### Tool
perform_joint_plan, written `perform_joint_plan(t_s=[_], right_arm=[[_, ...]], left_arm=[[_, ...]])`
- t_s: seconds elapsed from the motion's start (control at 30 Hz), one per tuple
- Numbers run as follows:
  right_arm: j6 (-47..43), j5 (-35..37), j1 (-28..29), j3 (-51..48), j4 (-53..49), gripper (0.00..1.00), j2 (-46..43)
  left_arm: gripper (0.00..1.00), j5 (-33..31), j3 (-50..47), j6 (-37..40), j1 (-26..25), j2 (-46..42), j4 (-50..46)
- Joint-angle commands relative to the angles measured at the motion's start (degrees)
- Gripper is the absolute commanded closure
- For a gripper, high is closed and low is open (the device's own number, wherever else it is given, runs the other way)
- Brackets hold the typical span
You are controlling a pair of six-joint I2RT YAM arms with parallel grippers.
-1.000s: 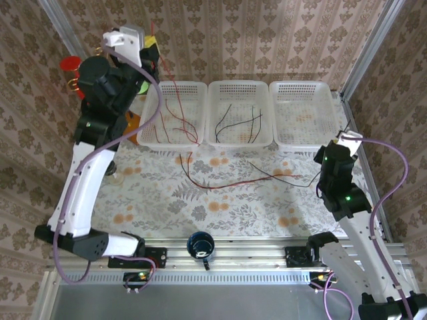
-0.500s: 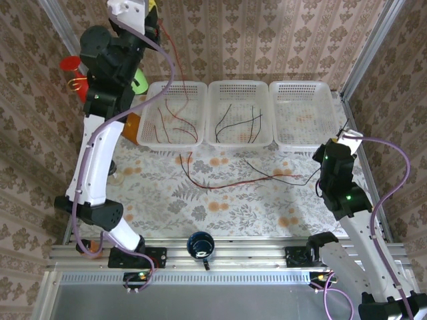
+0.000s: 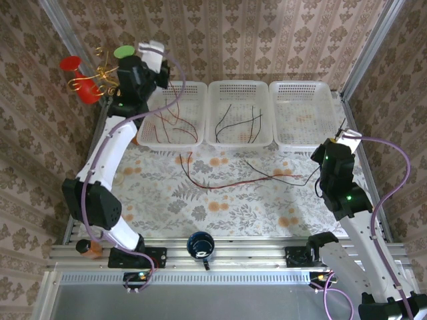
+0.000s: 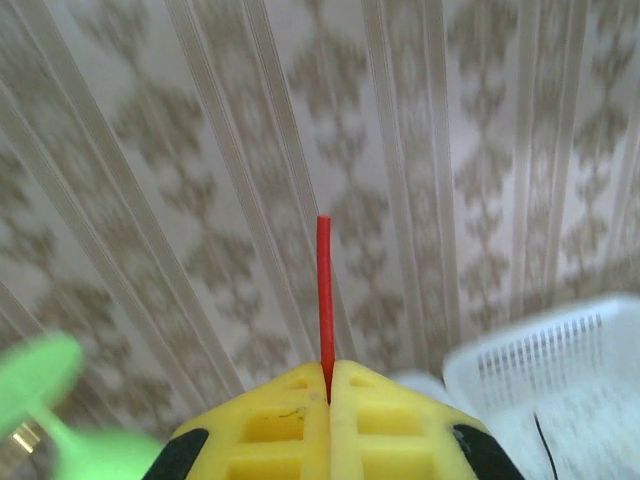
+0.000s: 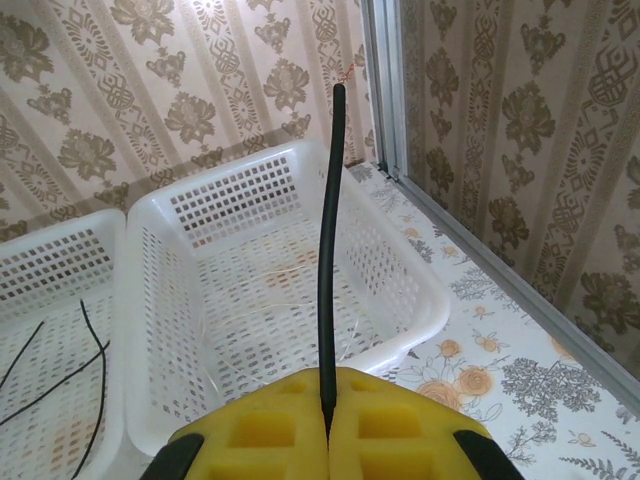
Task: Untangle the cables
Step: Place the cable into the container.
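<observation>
Left gripper, clamped on red wire, has swung down toward left basket; drop-off likely next. Right gripper stays pinched on black wire.

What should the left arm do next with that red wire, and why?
Probably ease the left claw down over the left basket. It pinches a red wire that drapes into that basket, where the other red wires lie.
</observation>
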Motion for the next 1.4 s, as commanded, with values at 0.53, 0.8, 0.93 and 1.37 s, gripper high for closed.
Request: perform_joint_plan(t_s=[0.53,0.8,0.93,1.37], right_arm=[[3.05,-3.29,0.14,4.02,-4.12,1.0,-0.72],[3.33,-4.37,0.93,5.71,-5.42,1.0,-0.7],[3.56,-4.13,1.44,7.38,-6.47,1.0,0.02],[2.12,-8.74,3.75,16.06,-4.59,1.0,0.95]], left_arm=[[1.0,-6.1,10.57,-3.5,0.25,30.72,-27.48],[0.99,-3.06,21.71,-9.4,2.1,40.44,-36.83],[0.49,1.72,18.95,-15.58,3.67,36.46,-32.4],[0.27,-0.26,6.27,-11.74,0.84,16.66,-23.4]])
